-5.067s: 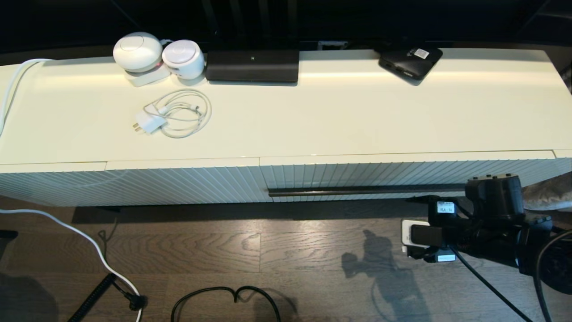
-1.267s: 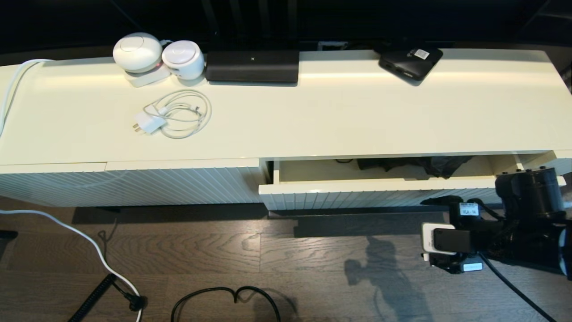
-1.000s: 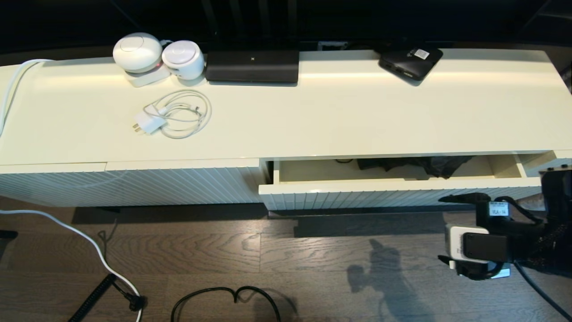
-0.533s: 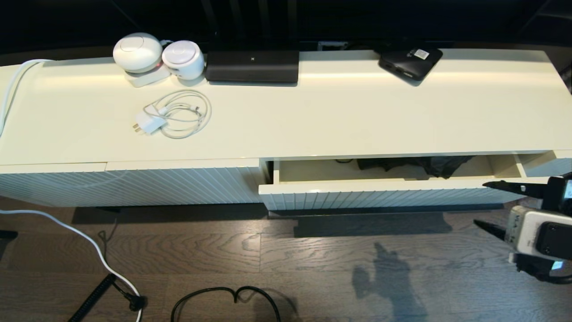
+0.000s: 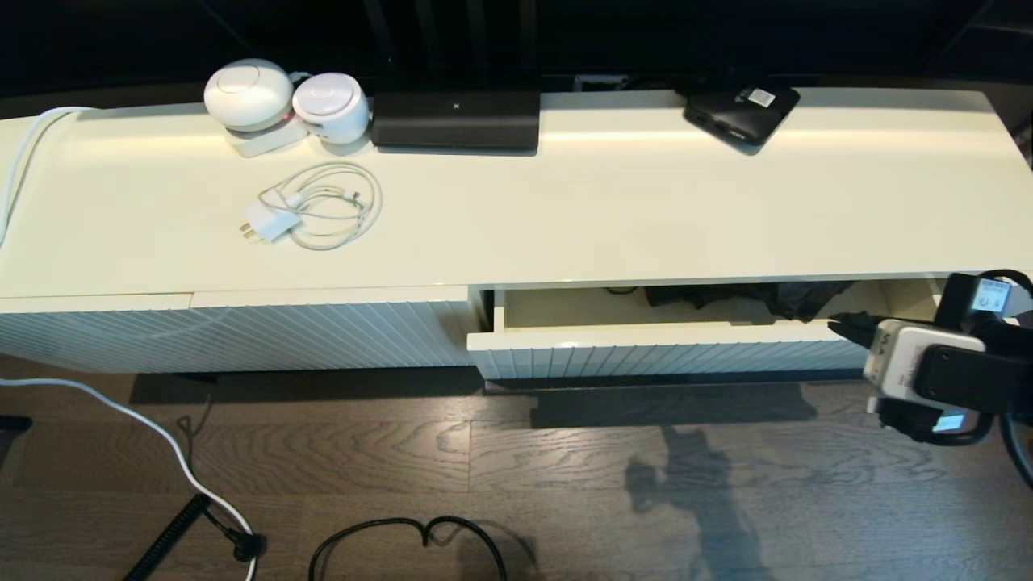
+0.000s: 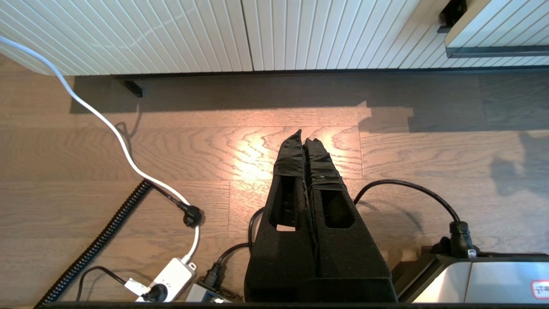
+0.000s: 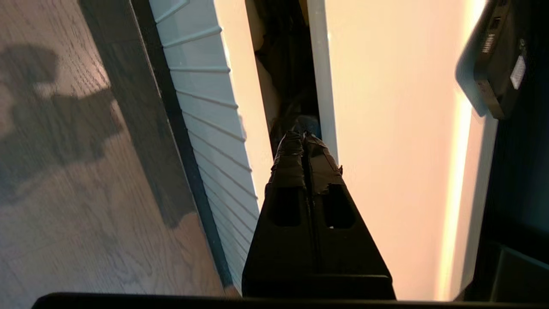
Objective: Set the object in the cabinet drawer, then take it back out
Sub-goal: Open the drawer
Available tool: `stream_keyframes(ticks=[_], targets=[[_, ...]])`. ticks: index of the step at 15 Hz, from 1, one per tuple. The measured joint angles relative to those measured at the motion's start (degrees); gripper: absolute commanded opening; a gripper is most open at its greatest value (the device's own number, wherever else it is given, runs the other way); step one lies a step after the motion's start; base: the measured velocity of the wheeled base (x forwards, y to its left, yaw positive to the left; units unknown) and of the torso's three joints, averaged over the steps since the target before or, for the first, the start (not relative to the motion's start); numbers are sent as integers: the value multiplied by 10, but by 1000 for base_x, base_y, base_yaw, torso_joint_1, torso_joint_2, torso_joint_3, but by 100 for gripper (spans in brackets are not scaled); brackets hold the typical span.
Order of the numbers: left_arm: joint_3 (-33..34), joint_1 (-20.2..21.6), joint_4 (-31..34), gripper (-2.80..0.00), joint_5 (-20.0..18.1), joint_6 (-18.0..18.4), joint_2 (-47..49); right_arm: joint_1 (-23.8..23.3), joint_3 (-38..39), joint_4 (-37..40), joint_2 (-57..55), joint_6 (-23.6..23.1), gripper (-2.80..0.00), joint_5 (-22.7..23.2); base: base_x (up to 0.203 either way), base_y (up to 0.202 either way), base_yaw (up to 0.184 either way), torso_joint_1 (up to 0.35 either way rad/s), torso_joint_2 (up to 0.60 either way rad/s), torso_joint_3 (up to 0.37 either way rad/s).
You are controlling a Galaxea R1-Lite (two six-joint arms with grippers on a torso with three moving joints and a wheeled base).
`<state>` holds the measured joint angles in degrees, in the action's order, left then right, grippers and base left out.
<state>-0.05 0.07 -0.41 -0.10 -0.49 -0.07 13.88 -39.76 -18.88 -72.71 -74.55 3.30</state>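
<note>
Both of my grippers are pressing their fingers together on nothing. My right gripper (image 5: 835, 326) is hovering at the right end of the partly open cabinet drawer (image 5: 646, 349), its tips pointing leftward over the front rim toward the folding umbrella (image 5: 754, 297). The umbrella is lying inside the drawer, its long axis running along the drawer's width; I cannot tell which end is the handle. My left gripper (image 6: 305, 136) is hanging parked above the wooden floor (image 6: 214, 150).

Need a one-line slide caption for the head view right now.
Right tool, shut, at the open drawer's right end, beside the black umbrella inside.
</note>
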Motion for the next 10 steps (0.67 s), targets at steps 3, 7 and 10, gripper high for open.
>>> stream_keyframes(ticks=[3, 7, 10], targets=[[0, 0, 0, -280, 0, 0, 0, 1, -9, -41, -55, -1, -280, -1, 0, 0, 0, 0, 0, 0], [0, 0, 0, -280, 0, 0, 0, 2, -45, -37, -101, -4, -280, -14, 0, 0, 0, 0, 0, 0], [0, 0, 0, -280, 0, 0, 0, 4, -54, -35, -112, -6, -280, -16, 0, 0, 0, 0, 0, 0]])
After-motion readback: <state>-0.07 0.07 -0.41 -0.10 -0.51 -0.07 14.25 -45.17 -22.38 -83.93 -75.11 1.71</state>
